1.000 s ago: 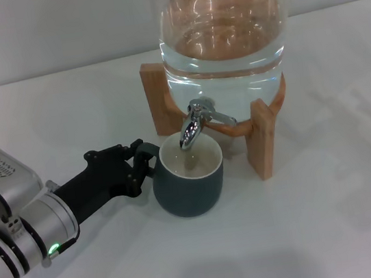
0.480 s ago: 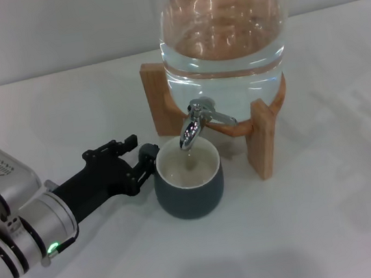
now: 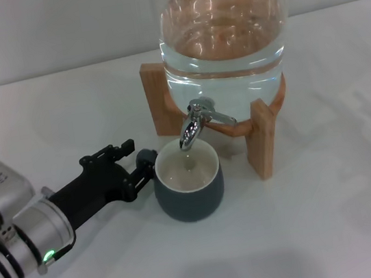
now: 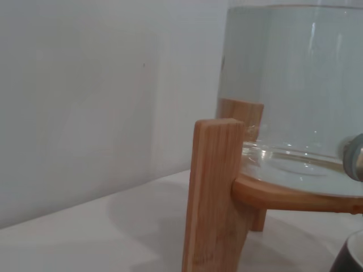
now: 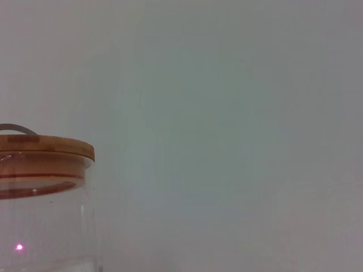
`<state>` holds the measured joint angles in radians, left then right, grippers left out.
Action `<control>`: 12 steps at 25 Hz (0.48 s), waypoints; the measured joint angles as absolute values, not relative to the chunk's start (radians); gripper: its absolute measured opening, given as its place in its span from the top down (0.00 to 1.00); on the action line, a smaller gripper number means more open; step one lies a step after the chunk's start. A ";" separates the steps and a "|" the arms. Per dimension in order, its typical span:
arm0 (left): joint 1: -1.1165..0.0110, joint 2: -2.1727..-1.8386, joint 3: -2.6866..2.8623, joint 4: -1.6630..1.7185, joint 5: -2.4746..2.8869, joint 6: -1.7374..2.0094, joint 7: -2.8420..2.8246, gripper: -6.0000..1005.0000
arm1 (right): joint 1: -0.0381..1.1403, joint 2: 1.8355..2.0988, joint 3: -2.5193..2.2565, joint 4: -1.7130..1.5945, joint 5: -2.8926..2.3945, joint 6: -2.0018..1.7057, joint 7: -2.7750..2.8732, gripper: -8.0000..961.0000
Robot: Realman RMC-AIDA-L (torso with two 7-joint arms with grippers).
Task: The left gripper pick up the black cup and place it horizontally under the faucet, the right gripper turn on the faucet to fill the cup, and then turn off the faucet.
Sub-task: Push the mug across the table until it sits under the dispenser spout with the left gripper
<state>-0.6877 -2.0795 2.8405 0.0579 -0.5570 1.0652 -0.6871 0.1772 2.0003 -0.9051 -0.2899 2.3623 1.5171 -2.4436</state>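
The black cup (image 3: 189,188) stands upright on the white table, its cream inside showing, right under the faucet (image 3: 194,125) of the glass jar (image 3: 224,33). The cup's loop handle (image 3: 147,157) points left. My left gripper (image 3: 135,162) is open just left of the cup, its fingertips level with the handle and not gripping it. In the left wrist view, the cup's rim (image 4: 350,256) shows at the corner and the faucet (image 4: 354,158) is a blurred grey shape. The right gripper is out of view.
The jar sits on a wooden stand (image 3: 263,138) with legs on both sides of the cup; one leg (image 4: 214,192) stands in the middle of the left wrist view. The right wrist view shows the jar's wooden lid (image 5: 42,148) against a plain wall.
My left gripper has let go of the cup's handle and opened. The cup has stayed under the faucet.
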 joint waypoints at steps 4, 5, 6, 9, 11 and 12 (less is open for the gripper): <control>-0.661 -2.076 2.841 0.044 -0.557 1.109 -0.687 0.50 | 0.174 2.000 -0.905 -0.290 2.362 1.518 -2.444 0.10; -0.655 -2.076 2.841 0.037 -0.558 1.120 -0.687 0.50 | 0.173 2.000 -0.905 -0.290 2.362 1.519 -2.444 0.10; -0.649 -2.075 2.840 0.028 -0.558 1.130 -0.687 0.50 | 0.173 2.000 -0.905 -0.290 2.362 1.519 -2.444 0.10; -0.634 -2.074 2.841 -0.008 -0.557 1.160 -0.706 0.50 | 0.172 2.000 -0.905 -0.290 2.362 1.519 -2.444 0.10; -0.630 -2.074 2.841 -0.015 -0.557 1.169 -0.709 0.50 | 0.172 2.000 -0.905 -0.290 2.362 1.519 -2.444 0.10; -0.625 -2.074 2.841 -0.024 -0.557 1.181 -0.711 0.50 | 0.172 2.000 -0.905 -0.290 2.362 1.519 -2.444 0.10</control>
